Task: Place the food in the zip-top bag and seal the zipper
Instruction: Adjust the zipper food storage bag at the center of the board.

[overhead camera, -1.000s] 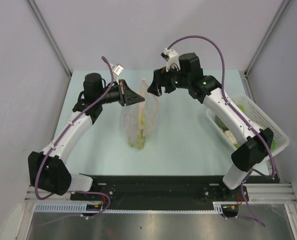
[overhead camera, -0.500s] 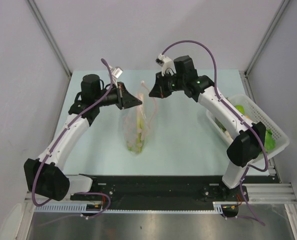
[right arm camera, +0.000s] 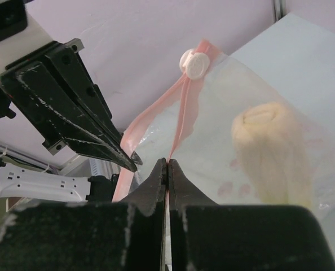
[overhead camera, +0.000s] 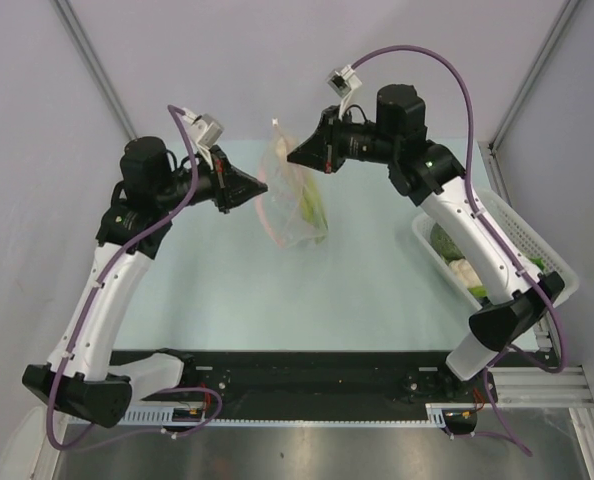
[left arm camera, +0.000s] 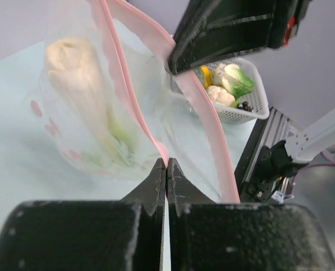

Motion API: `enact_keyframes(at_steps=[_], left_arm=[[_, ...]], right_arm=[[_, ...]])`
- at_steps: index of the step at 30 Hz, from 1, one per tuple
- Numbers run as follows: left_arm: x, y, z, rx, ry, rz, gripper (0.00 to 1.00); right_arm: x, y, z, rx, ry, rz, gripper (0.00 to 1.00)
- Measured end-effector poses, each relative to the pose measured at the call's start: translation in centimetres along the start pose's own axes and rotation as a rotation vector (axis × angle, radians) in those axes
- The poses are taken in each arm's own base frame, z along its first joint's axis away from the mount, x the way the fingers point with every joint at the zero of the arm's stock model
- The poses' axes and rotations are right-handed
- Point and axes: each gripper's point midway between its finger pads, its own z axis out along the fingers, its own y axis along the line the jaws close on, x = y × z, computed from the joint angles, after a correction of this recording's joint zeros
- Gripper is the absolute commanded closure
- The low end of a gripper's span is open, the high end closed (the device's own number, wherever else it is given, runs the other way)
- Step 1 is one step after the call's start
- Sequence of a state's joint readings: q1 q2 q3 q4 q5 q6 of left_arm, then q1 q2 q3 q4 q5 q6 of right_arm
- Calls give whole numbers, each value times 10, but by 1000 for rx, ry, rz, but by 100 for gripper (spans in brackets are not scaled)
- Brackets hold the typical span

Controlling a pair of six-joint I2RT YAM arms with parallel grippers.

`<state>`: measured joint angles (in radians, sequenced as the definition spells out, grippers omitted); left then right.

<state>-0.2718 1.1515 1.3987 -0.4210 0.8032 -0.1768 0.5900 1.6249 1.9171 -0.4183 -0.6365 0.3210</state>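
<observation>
While the crinkly clear plastic zip-top bag with faint pink dots (overhead camera: 295,205) hangs between the two raised arms over the pale green worktop (overhead camera: 357,290), near its centre and a little toward 12 o'clock in the top view, both sets of jaws are pinched fully together on the thin pink-red zipper strip (left arm camera: 212,141) along its mouth; the left jaws grip the strip from the bag's 9 o'clock side, the right jaws from about 3 o'clock, and their black tips lie near one another yet apart; between the grips the two halves of the strip part, so the mouth gapes unsealed, and they meet again at a small white round slider (right arm camera: 194,63) at the strip's far end; inside the bag lies the long white-green toy leek (left arm camera: 80,79), its pale bulb end toward the mouth and its green end toward the bottom; whether the bag's lowest corner touches the worktop cannot be told; well apart, at the worktop's 3 o'clock edge, stands a white latticed plastic basket (overhead camera: 547,262); it holds a white-and-green toy vegetable (left arm camera: 235,79), a pale white knobbly piece (left arm camera: 221,95), a bit of orange fruit (left arm camera: 206,76) and a dark purple grape bunch (left arm camera: 245,105).
</observation>
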Motion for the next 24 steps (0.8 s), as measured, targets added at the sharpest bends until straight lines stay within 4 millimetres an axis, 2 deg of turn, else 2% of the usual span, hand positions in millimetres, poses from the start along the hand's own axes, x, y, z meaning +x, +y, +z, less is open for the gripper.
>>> enact_keyframes(at_steps=[3,6,8,10,13,16,17,19,20,24], left_arm=[[5,4,6,-3,27,-86,100],[-8,2,12,10,17,-105,100],[-11,3,8,-17,-6,-70,100],[5,15,5,-86,13,-66,100],[36,29,8,-117,127,-138,100],[61,47,21,-104,216,-269,100],[66,51,22,-110,220,-303,100],[59,48,15,-126,173,-303,100],[46,38,7,-129,126,-272,100],[20,16,-9,-109,56,-202,100]], right_arm=[[7,1,6,-1,26,29,100],[4,11,19,-33,33,19,100],[6,18,21,-43,33,-5,100],[16,15,20,-29,41,-45,100],[42,-5,18,3,118,5,100],[46,-23,24,24,137,57,100],[45,-23,24,24,134,67,100],[41,-13,24,3,115,47,100],[42,-7,22,0,110,27,100],[45,2,14,-12,122,9,100]])
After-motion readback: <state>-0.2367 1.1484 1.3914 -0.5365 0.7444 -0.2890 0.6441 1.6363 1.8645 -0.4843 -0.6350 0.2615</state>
